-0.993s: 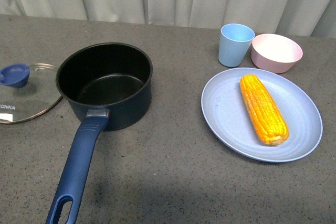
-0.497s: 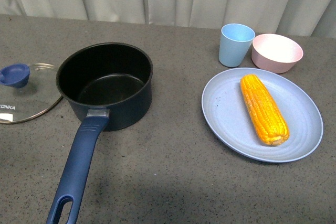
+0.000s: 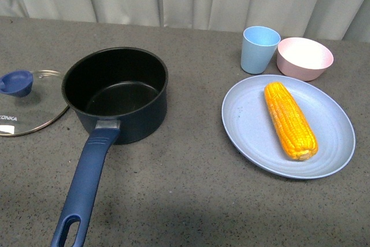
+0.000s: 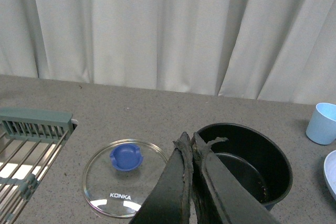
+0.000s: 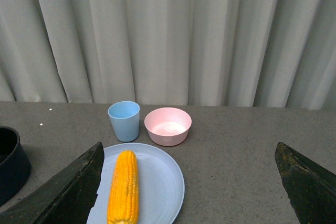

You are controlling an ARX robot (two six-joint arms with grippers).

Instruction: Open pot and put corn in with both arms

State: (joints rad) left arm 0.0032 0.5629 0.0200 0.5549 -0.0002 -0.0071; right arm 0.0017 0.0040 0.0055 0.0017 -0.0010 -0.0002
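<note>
Glass lid [image 3: 29,111] beside pot [image 3: 144,117]; cup [image 3: 259,49], bowl [image 3: 304,58] behind plate [image 3: 248,120]

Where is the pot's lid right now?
In the front view, the glass lid lies flat on the table at far left, beside the open pot.

Pot [image 3: 141,114] mouth open, lid [image 3: 34,109] flat beside; cup [image 3: 259,49] & bowl [image 3: 304,58] close behind plate [image 3: 247,121] w/ corn [image 3: 290,120].
</note>
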